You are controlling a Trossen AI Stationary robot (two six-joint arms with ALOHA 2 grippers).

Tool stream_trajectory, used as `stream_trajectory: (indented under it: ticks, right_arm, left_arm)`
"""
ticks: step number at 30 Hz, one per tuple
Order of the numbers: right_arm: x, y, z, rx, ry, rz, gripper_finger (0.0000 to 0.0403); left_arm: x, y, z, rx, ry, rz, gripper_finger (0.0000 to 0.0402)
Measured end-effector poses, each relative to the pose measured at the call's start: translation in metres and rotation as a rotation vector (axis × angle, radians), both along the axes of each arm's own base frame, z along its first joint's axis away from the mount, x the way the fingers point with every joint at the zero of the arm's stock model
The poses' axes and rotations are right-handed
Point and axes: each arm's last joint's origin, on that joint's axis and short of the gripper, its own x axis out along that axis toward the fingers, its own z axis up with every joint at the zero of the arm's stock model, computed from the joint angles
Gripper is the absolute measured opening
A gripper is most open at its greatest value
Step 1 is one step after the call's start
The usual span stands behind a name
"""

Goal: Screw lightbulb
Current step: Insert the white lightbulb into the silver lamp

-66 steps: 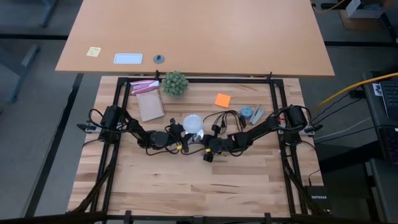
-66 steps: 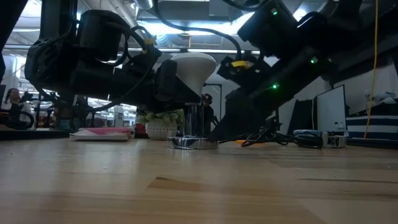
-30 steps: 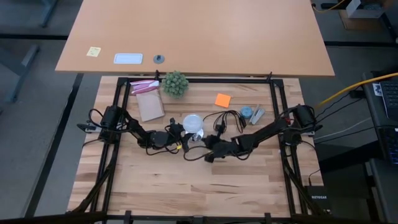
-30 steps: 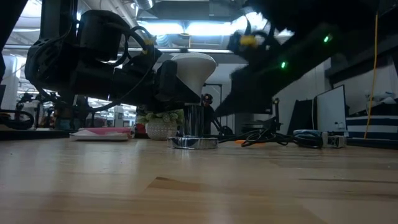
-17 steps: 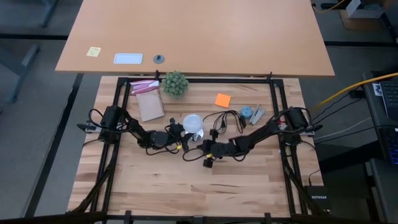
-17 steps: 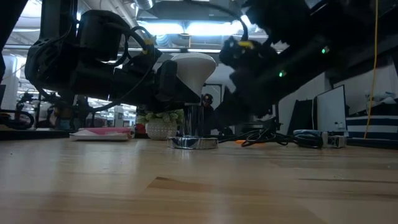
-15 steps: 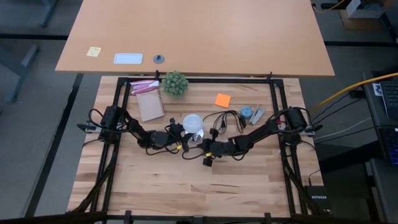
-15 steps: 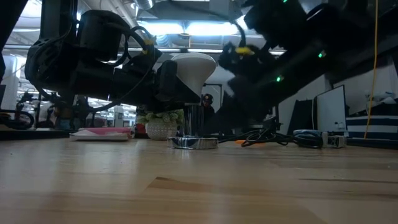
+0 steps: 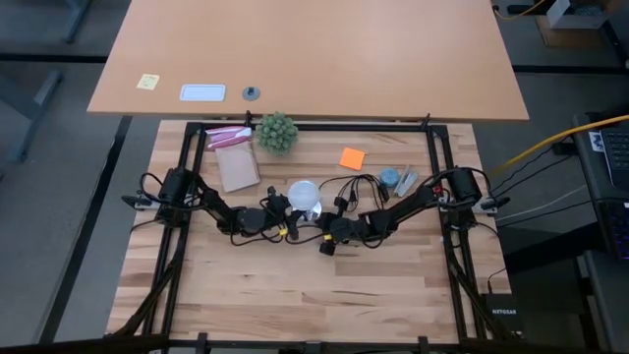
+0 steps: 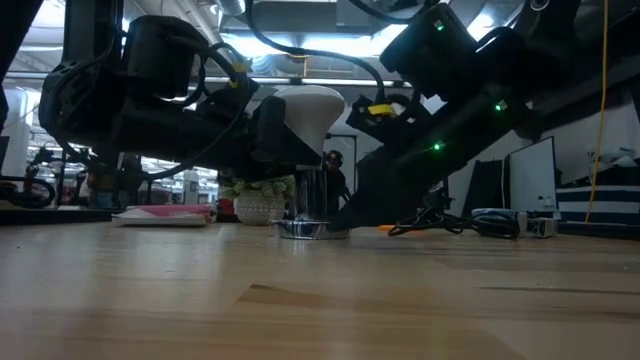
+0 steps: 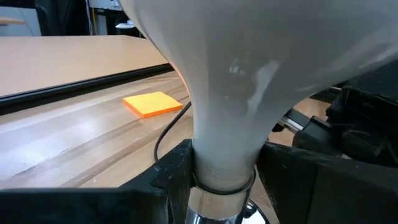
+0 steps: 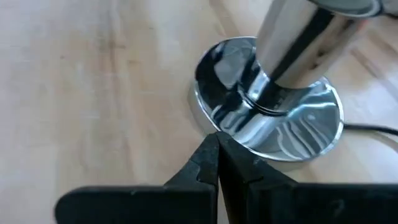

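Note:
The frosted white lightbulb [image 9: 306, 195] stands upright with its screw end in the chrome socket tube [image 10: 312, 193], which rises from the round silver socket disc [image 12: 273, 134] lying flat on the wooden table. My left gripper [image 9: 291, 212] comes from the table's left and is shut on the bulb [image 11: 249, 74]. My right gripper [image 12: 217, 142] comes from the right, low over the table, shut, with its tips at the disc's rim. The disc's thin black cord [image 9: 359, 185] trails toward the far right. My left gripper pinches the bulb's narrow white neck [image 11: 224, 165], just above the metal collar, between its two fingers [image 11: 177, 171]. The fingers come in level from the table's left. The bulb stands upright in the socket tube. My right gripper's shut fingertips [image 12: 214, 146] lie against the socket disc's outer rim [image 12: 211, 127], slanting down from the table's right and near side. The disc lies flat on the table.
A spiky green ball plant [image 9: 276, 131] and pink and brown packets [image 9: 234, 157] lie at the far left. An orange sticky note [image 9: 352, 157] and small grey parts [image 9: 398, 179] lie at the far right. Bare wood stretches toward the near edge.
My right gripper, which was already low by the socket disc, has moved only slightly, and its shut tips are at the rim. The bulb, the socket and my left gripper have kept still.

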Motion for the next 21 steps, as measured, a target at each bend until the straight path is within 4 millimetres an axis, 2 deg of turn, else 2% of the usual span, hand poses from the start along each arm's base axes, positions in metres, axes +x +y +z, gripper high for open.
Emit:
stream_trajectory:
  ticks: [13, 21]
  right_arm:
    - [-0.001, -0.003, 0.0, -0.062, -0.003, -0.075, 0.0007]
    - [-0.001, -0.011, 0.002, -0.143, -0.025, -0.189, 0.0007]
  left_arm:
    - [0.0, -0.001, 0.0, -0.007, -0.004, 0.0, 0.0153]
    - [0.0, -0.004, 0.0, -0.02, -0.011, -0.022, 0.0153]
